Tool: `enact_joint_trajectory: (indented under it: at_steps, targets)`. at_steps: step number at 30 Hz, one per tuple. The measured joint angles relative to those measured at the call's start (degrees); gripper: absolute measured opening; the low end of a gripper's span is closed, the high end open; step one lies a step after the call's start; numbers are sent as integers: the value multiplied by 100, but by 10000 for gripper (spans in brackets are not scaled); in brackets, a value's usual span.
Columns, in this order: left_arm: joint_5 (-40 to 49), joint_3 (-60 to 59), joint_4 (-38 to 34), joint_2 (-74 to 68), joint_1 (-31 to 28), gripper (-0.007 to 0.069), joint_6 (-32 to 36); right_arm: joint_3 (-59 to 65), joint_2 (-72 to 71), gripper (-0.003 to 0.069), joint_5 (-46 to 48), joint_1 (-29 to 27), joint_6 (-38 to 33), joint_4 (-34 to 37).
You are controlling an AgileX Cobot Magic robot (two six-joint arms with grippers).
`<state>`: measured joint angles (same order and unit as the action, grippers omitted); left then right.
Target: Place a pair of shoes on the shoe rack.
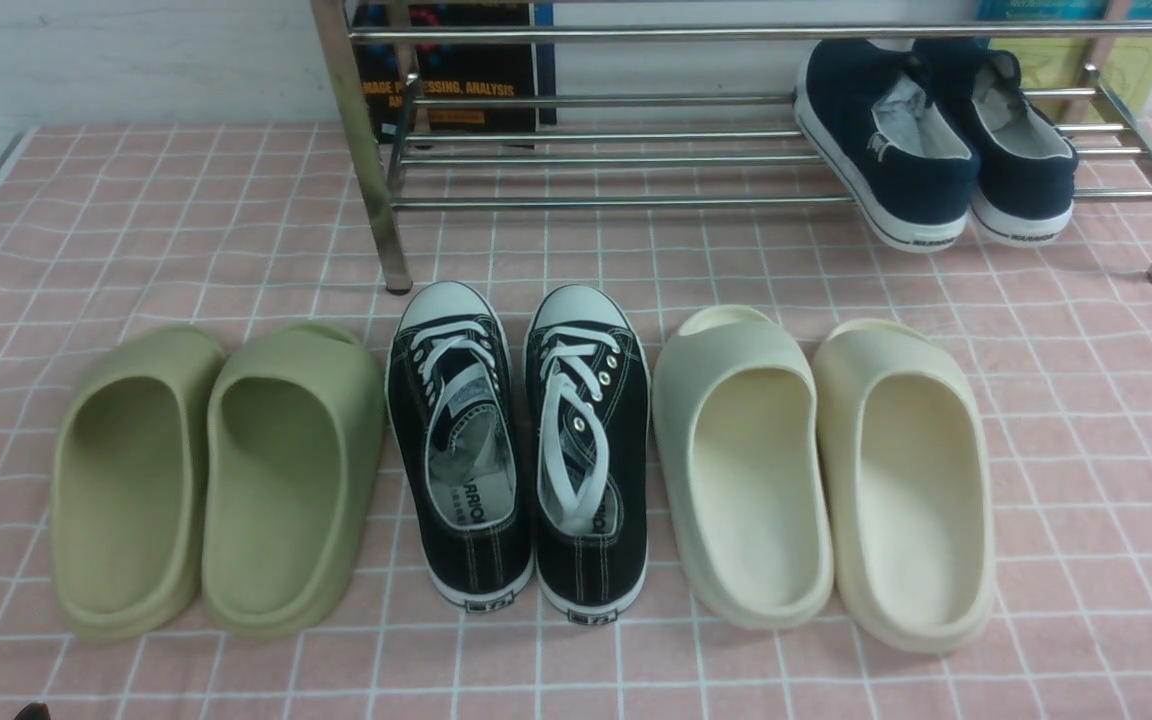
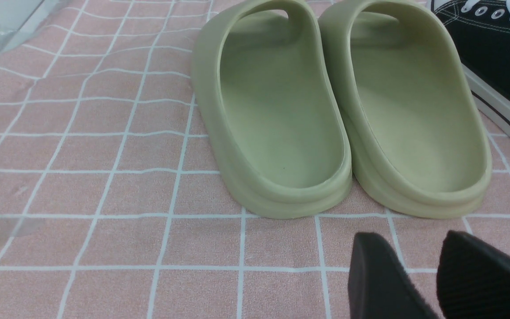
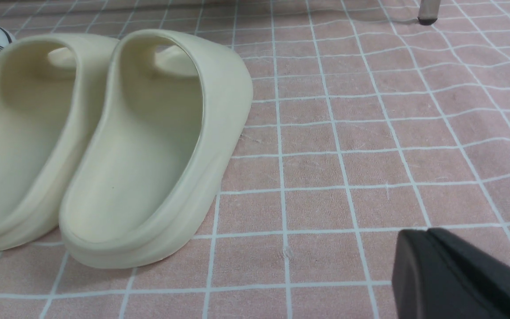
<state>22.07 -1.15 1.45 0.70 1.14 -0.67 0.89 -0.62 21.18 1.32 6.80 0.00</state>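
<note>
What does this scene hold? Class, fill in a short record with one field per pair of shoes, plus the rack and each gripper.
navy slip-ons: on the shoe rack, right end, heels toward camera
black lace-ups: on the pink checked cloth, middle
green slides: on the cloth, left
cream slides: on the cloth, right
left gripper: open, empty, near the green slides
right gripper: shut, empty

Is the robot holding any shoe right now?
No. The left pincer is open and empty, the right pincer is shut on nothing.
</note>
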Motion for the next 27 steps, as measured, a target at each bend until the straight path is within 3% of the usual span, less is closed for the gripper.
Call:
enact_joint_trajectory:
  at_steps: [8, 27]
  targets:
    - [0, 0, 0, 0, 0, 240, 0, 0, 0, 21, 6, -339, 0, 0]
    - [0, 0, 0, 0, 0, 240, 0, -1, 0, 43, 18, -261, 0, 0]
